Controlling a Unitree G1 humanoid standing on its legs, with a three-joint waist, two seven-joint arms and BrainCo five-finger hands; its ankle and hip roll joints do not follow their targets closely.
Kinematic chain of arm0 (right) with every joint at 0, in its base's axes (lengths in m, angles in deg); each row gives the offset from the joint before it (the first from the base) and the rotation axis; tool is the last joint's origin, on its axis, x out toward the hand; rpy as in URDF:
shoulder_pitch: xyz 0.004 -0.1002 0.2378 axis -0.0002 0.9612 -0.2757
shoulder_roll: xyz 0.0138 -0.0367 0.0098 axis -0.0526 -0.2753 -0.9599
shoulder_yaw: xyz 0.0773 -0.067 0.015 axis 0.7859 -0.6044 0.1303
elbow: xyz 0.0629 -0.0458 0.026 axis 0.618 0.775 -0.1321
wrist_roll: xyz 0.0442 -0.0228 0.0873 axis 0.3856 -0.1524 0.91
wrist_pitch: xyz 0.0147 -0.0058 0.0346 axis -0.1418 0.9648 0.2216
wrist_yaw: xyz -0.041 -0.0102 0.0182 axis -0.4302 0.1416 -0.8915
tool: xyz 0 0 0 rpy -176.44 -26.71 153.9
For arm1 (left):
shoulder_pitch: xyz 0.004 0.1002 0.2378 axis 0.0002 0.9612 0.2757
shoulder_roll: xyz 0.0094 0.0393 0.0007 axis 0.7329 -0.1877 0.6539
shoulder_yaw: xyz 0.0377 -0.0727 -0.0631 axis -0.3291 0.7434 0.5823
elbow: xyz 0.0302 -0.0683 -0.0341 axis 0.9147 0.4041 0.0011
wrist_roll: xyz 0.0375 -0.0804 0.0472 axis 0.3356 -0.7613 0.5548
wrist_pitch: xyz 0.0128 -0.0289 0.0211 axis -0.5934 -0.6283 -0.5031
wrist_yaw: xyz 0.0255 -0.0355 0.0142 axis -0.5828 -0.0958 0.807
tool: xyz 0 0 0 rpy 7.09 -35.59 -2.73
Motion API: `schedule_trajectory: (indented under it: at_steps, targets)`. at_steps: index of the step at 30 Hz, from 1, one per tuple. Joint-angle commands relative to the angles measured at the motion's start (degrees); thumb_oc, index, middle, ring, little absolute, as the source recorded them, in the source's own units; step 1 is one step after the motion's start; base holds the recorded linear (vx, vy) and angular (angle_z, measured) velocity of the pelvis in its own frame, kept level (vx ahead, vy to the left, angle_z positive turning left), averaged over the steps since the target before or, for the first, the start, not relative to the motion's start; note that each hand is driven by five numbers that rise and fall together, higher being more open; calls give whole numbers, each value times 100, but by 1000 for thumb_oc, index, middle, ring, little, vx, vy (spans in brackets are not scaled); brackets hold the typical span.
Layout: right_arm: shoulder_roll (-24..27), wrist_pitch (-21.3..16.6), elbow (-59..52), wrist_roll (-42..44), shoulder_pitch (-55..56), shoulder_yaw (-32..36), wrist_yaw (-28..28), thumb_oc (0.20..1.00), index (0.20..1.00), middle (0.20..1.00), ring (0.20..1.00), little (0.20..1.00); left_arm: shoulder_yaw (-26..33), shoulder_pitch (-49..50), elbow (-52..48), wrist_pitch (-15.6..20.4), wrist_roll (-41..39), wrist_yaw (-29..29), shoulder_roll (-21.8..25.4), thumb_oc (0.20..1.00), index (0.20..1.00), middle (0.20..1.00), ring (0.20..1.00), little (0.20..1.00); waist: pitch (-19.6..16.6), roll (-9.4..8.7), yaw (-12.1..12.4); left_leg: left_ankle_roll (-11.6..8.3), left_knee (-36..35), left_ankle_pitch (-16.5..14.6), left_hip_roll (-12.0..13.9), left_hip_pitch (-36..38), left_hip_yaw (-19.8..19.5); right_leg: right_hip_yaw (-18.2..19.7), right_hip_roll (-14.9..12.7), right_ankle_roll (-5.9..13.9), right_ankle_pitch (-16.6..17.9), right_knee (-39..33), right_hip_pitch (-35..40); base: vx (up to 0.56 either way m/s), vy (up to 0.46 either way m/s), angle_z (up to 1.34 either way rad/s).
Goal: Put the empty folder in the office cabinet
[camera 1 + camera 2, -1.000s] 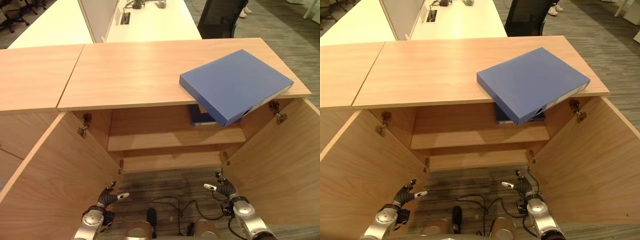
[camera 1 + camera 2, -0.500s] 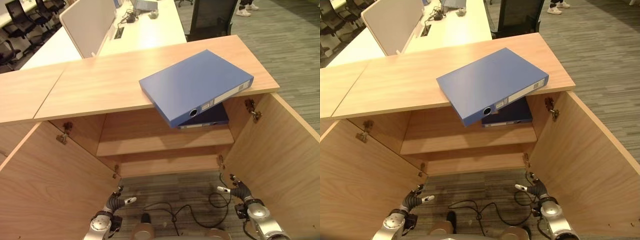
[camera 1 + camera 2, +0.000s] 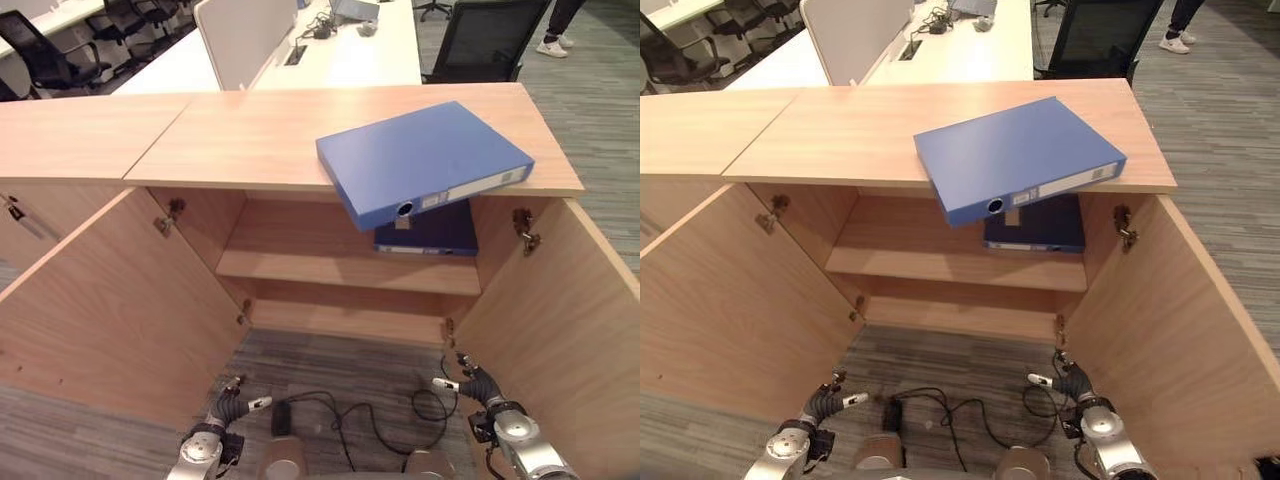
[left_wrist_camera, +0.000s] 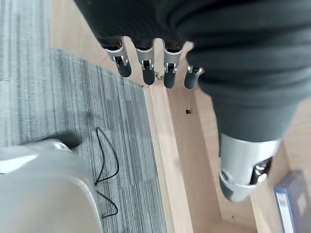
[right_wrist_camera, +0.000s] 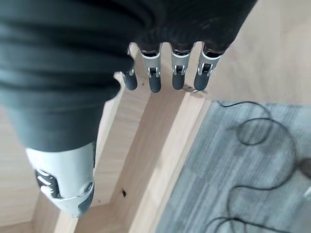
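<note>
We record our left hand [image 3: 232, 407] at the lower left of the left eye view and our right hand [image 3: 468, 384] at the lower right, both hanging low over the grey carpet [image 3: 330, 370], fingers straight and relaxed, nothing in either. Over the last second the whole picture has shifted, which we take as our camera turning; the hands have stayed down and the things themselves have not moved. We judge from this that the pick-up is not yet begun. The blue folder [image 3: 422, 160] lies flat in the upper right of the frame on the cabinet top [image 3: 250, 140], one corner jutting past the front edge, well apart from both hands. Below it the office cabinet [image 3: 340, 270] stands with both doors swung wide, the left door [image 3: 110, 290] and the right door [image 3: 560, 320]. A dark blue folder [image 3: 428, 232] already lies on the right of the upper shelf [image 3: 300, 262]; the left of that shelf is bare. Behind, at the top of the frame: white desks [image 3: 350, 50] and a black office chair [image 3: 487, 35]. Nothing stands between the hands and the folder, but the reach is a long one.
</note>
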Motion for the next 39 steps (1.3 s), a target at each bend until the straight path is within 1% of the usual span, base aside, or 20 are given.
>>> schedule_trajectory:
  at_steps: [1,3,4,5,10,19,23,24,27,30,33,35,36,37,38,39]
  targets:
    - [-153,-167,-281,158,-552,99,-49,1000,1000,1000,1000,1000,138,-397,-312,181,59,-15,332,1000,1000,1000,1000,1000,204,-77,-57,-478,-1343,430,423,763,175,-203,498,131,253,-808,597,79,73,37]
    - [-179,-170,-286,149,-531,99,-47,1000,1000,1000,1000,1000,142,-381,-333,186,67,-17,342,1000,1000,1000,1000,1000,184,-74,-56,-483,-1418,425,406,817,156,-224,481,147,269,-840,636,41,42,28]
    - [-222,-165,-287,141,-492,109,-47,1000,1000,1000,1000,1000,139,-370,-334,189,87,-27,347,1000,1000,1000,1000,1000,158,-77,-59,-499,-1510,471,400,871,159,-276,446,174,317,-910,697,54,77,-3]
    - [-254,-159,-283,128,-457,117,-59,1000,1000,1000,1000,1000,138,-347,-364,185,102,-27,369,1000,1000,1000,1000,1000,112,-84,-53,-497,-1730,487,379,973,177,-298,407,212,394,-1026,758,65,106,-2]
    - [-327,-141,-257,82,-413,114,-69,1000,1000,1000,1000,1000,197,-288,-362,181,94,-23,378,1000,1000,1000,1000,1000,11,-73,-28,-450,-2162,488,334,1217,186,-295,371,300,534,-1205,825,31,69,1]
    - [-402,-127,-257,73,-375,179,-123,1000,1000,1000,1000,1000,285,-223,-298,168,101,-29,381,1000,1000,1000,1000,1000,-40,-102,-6,-394,-2391,489,276,1392,258,-264,341,392,635,-1389,910,20,41,1]
    - [-336,-138,-334,-123,-371,226,-213,1000,1000,1000,1000,1000,288,-217,-281,172,99,-28,382,1000,1000,1000,1000,1000,-33,-129,-15,-371,-2390,453,268,1446,284,-229,328,414,647,-1428,963,7,16,-4]
    - [-276,-150,-475,-277,-349,289,-287,1000,1000,1000,1000,1000,311,-190,-315,175,111,-27,385,1000,1000,1000,1000,1000,-38,-128,-29,-368,-2391,447,264,1455,287,-227,328,420,644,-1426,969,16,12,-3]
    - [104,-327,-1604,-681,-197,800,-442,1000,1000,1000,1000,1000,415,-113,-390,266,206,-37,437,1000,1000,1000,1000,1000,-38,-132,-72,-357,-2414,436,268,1469,298,-220,333,441,630,-1408,950,0,0,0]
    - [795,-782,-3233,-1571,-227,1589,-871,1000,1000,1000,1000,1000,478,-51,-383,423,360,-3,433,1000,1000,1000,1000,1000,-42,-125,-136,-350,-2472,443,275,1498,325,-198,345,465,623,-1433,943,0,0,0]
    - [990,-906,-3775,-1817,-385,1809,-1033,1000,1000,1000,1000,1000,438,-42,-386,452,349,8,411,1000,1000,1000,1000,1000,-39,-107,-129,-346,-2495,442,284,1512,325,-182,353,464,605,-1422,941,0,0,0]
    - [1211,-975,-4083,-2227,-497,1891,-1182,1000,1000,1000,1000,1000,416,-8,-414,488,361,10,422,1000,1000,1000,1000,1000,-50,-108,-117,-347,-2483,425,297,1516,324,-180,356,462,591,-1408,950,0,0,0]
    - [1209,-970,-4092,-2241,-492,1894,-1185,1000,1000,1000,1000,1000,415,-10,-414,489,362,10,416,1000,1000,1000,1000,1000,-48,-103,-116,-348,-2480,422,298,1516,324,-179,356,462,588,-1404,950,0,0,0]
    - [1312,-987,-4190,-2402,-546,1929,-1256,1000,1000,1000,1000,1000,403,-5,-412,504,368,24,425,1000,1000,1000,1000,1000,-43,-104,-114,-349,-2460,411,304,1511,324,-180,357,461,581,-1396,949,0,0,0]
    - [1549,-984,-4375,-2828,-654,1984,-1477,1000,1000,1000,1000,1000,358,6,-424,523,381,62,459,1000,1000,1000,1000,1000,-19,-119,-101,-347,-2369,383,315,1481,305,-177,359,452,559,-1340,939,0,0,0]
    - [1550,-981,-4374,-2849,-660,1977,-1491,1000,1000,1000,1000,1000,357,1,-421,524,382,65,450,1000,1000,1000,1000,1000,-15,-112,-104,-348,-2348,370,317,1470,303,-177,358,452,552,-1327,932,0,0,0]
